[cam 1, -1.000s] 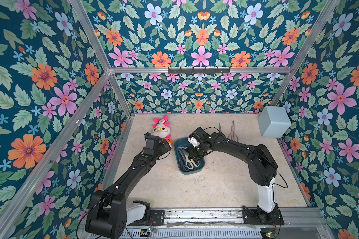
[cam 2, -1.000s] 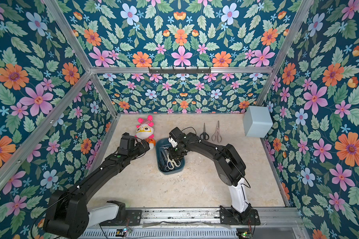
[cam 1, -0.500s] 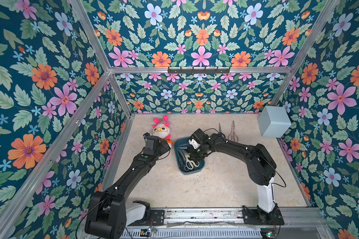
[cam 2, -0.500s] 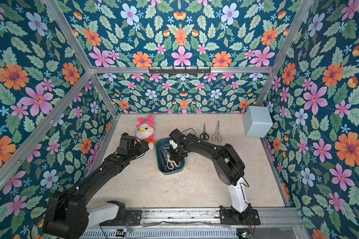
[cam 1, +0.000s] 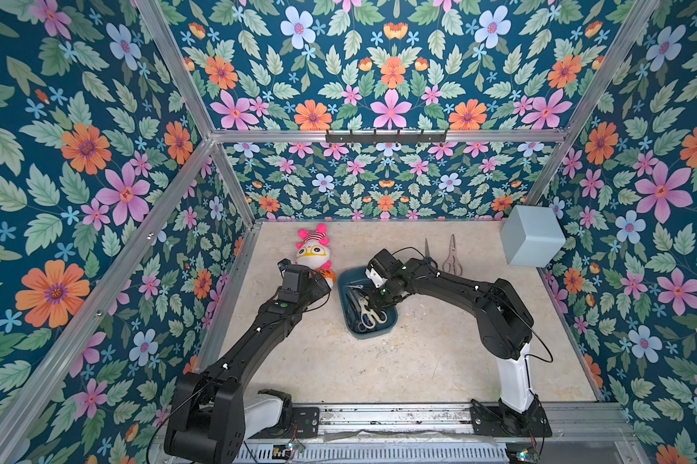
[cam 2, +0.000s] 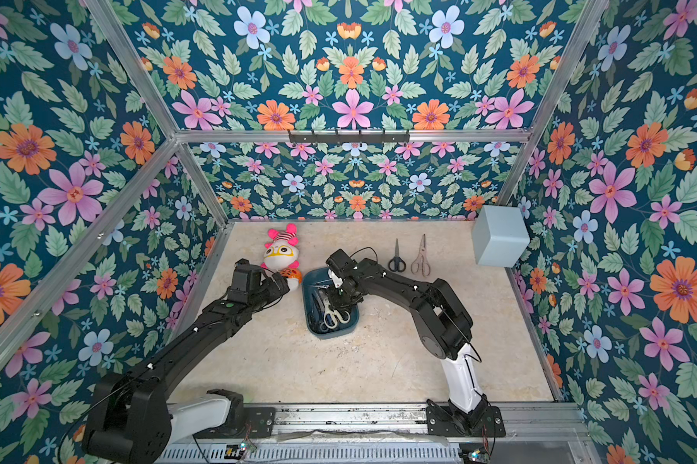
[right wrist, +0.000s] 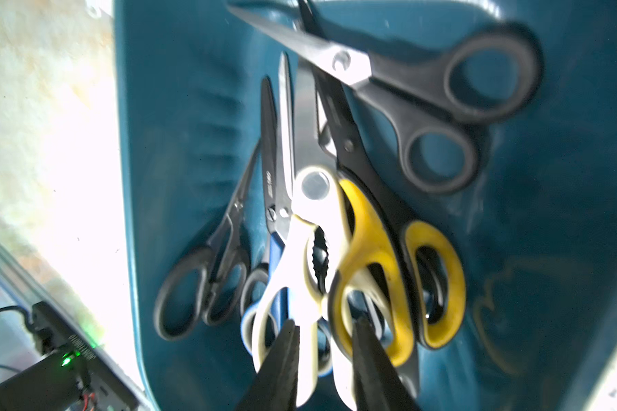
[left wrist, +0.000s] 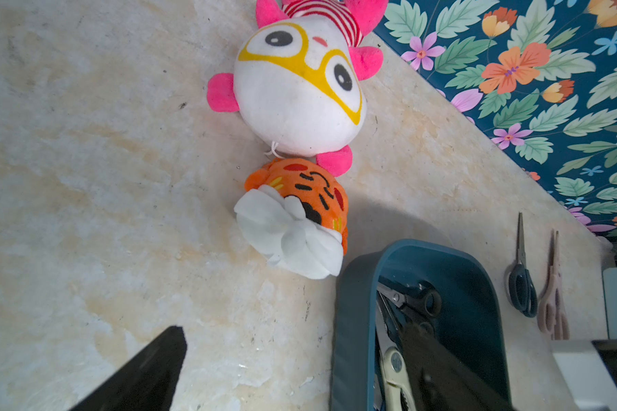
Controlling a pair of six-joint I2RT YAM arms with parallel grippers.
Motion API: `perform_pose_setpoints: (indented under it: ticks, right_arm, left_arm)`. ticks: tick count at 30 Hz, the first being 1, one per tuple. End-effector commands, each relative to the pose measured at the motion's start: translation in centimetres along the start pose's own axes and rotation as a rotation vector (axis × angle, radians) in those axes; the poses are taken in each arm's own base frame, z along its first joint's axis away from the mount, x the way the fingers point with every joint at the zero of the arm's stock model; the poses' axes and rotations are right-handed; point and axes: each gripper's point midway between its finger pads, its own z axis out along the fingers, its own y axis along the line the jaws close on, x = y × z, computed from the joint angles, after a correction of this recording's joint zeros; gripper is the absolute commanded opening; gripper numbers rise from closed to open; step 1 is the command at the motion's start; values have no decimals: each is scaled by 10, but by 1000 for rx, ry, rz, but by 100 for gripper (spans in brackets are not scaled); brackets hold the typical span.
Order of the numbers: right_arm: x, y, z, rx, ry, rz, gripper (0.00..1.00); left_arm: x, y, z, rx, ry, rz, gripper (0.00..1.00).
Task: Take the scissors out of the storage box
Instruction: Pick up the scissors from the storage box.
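Note:
The storage box (cam 1: pixel 373 335) (cam 2: pixel 335 336), a shallow teal tray, lies mid-table with several scissors in it. In the right wrist view a cream-handled pair (right wrist: pixel 310 249) lies between a yellow-black pair (right wrist: pixel 389 267) and a blue pair (right wrist: pixel 275 249), with a black pair (right wrist: pixel 424 82) on top. My right gripper (right wrist: pixel 323 323) (cam 1: pixel 373 299) reaches down into the box, part open at the cream pair's handle. My left gripper (left wrist: pixel 296 331) (cam 1: pixel 322 282) is open and hovers just left of the box without touching it. Two pairs lie on the table behind the box, black (cam 2: pixel 396 259) and pale pink (cam 2: pixel 421 261).
A white-and-pink plush toy (cam 1: pixel 312 251) and a small orange plush (cam 1: pixel 326 275) lie just left of the box, beside my left gripper. A pale grey-blue cube (cam 1: pixel 531 237) stands at the back right corner. Flowered walls enclose the table.
My right gripper has sunk slightly lower into the box and its jaws have narrowed a little. The left arm has not moved.

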Motion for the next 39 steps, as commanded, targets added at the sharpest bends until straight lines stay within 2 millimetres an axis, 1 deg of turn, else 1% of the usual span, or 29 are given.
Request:
perform_pose_setpoints:
  ticks: [1,6,12,16,24,28,32,39]
  right_arm:
    - [4,-7,5,67,21,-28,31]
    - [11,-7,14,99,56,-54,31]
    - [13,-15,14,139,58,-48,26]
    - [12,-13,14,135,53,-44,20]
    - [14,-15,18,139,66,-38,18]
    - [14,-15,19,137,63,-31,11]
    - [12,-11,14,121,56,-30,0]
    - [2,11,-8,37,15,-31,0]
  left_arm:
    - [-3,1,-1,-4,-11,-3,99]
    - [-4,1,-2,-6,-17,0,99]
    - [-3,3,-2,-11,-17,2,99]
    - [-3,3,-2,-11,-17,2,99]
    - [-4,4,-4,-14,-27,3,99]
    - [-4,4,-5,-16,-28,5,99]
    - [-5,5,-6,-20,-33,4,99]
    - [-6,6,-6,-23,-37,3,99]
